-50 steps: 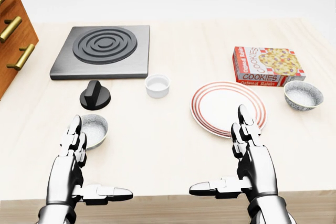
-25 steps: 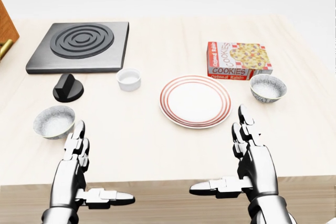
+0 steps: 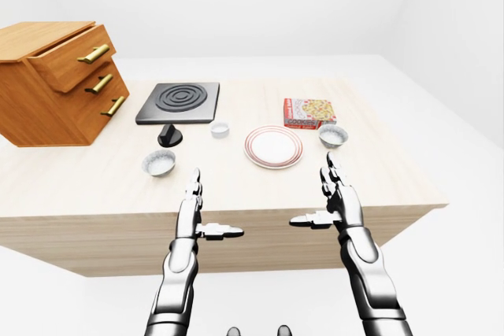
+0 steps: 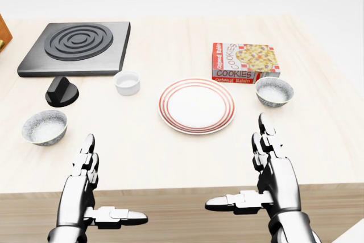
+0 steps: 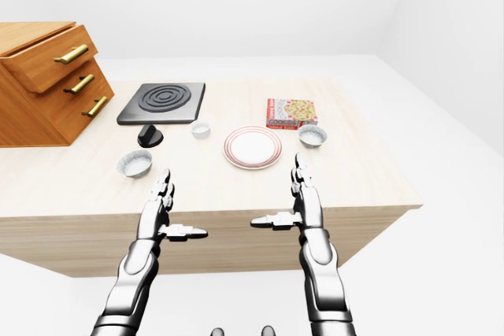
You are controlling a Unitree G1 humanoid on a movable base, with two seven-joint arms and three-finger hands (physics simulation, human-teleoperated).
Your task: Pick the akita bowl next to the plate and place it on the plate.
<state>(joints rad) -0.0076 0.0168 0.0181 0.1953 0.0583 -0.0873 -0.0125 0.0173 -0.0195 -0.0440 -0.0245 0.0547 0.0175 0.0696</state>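
Note:
A white plate with red rings [image 4: 196, 106] lies on the light wooden table [image 4: 318, 140], near the middle of the head view. Just to its right, apart from it, stands a speckled grey-white akita bowl [image 4: 274, 91]. A second bowl of the same look [image 4: 44, 127] stands far to the left. My right hand [image 4: 236, 162] hovers open over the table's near edge, below the right bowl, thumb pointing left. My left hand [image 4: 116, 180] is open too, at the lower left, holding nothing.
A cookies box [image 4: 244, 61] lies above the right bowl. A small white ramekin [image 4: 127, 82], a black knob [image 4: 61, 92] and a dark burner plate [image 4: 74, 48] sit to the left. A wooden drawer cabinet [image 3: 55, 84] stands at the table's far left.
The whole picture has slid left: the camera has moved right, bringing the plate and right bowl toward the middle. Both hands keep their open pose in the view.

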